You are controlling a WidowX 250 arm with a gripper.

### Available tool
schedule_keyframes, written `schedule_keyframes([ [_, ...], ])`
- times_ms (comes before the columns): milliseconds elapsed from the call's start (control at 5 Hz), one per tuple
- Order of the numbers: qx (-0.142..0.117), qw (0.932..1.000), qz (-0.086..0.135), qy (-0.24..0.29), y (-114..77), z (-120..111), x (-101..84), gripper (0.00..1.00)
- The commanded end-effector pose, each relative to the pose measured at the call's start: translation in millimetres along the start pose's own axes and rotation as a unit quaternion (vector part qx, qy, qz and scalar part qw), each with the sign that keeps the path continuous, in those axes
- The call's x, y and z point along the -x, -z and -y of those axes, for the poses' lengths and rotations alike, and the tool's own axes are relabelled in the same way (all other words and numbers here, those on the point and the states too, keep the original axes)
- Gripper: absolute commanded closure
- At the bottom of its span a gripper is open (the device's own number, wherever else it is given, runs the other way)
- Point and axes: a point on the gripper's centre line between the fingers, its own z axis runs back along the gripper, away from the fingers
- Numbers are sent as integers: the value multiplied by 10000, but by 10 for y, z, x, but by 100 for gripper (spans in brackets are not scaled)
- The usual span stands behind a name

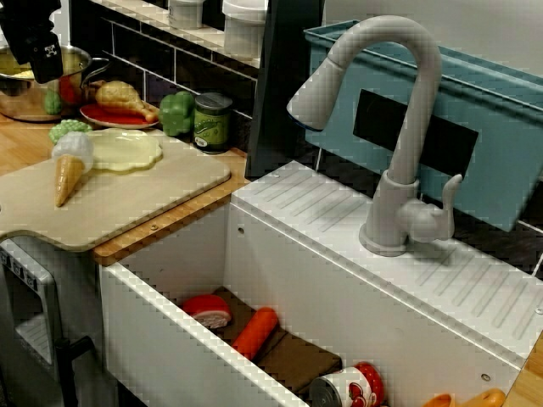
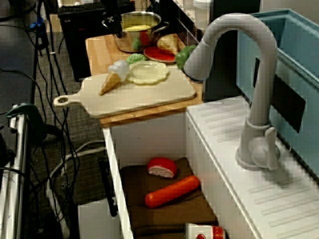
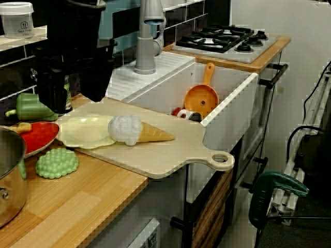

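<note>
— Pot (image 1: 21,103) sits at the far left of the counter (image 3: 77,206), with something yellow inside. My claw (image 1: 44,66) hangs beside the pot.

— Gripping anything?

— No. In the view across the sink the claw is a dark block clipped by the frame's corner, but it is open. I see nothing dangling from it, so I'd judge the work barely begun.

— And around it?

— An ice cream cone (image 1: 68,165) lies on the cutting board (image 1: 153,199), touching a pale yellow plate (image 1: 127,151), both well apart from the claw. Red and green bits show at the pot's side, whether in it or against it I can't say. From the pot's end, the claw shows as a dark block above the counter.
</note>
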Motion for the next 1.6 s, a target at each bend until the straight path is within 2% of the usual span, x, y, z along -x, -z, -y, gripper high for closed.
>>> schedule_keyframes([
  [0,-507,9985,84,-189,11,-278,75,0],
  [600,-549,9952,-102,-806,114,-454,283,0],
  [800,-519,9923,-189,-1109,79,-500,289,0],
  [1000,-588,9863,-333,-1503,9,-605,266,0],
  [1200,-539,9904,-280,-1241,-97,-704,247,0],
  [1400,-474,9905,-218,-1273,-153,-785,239,0],
])
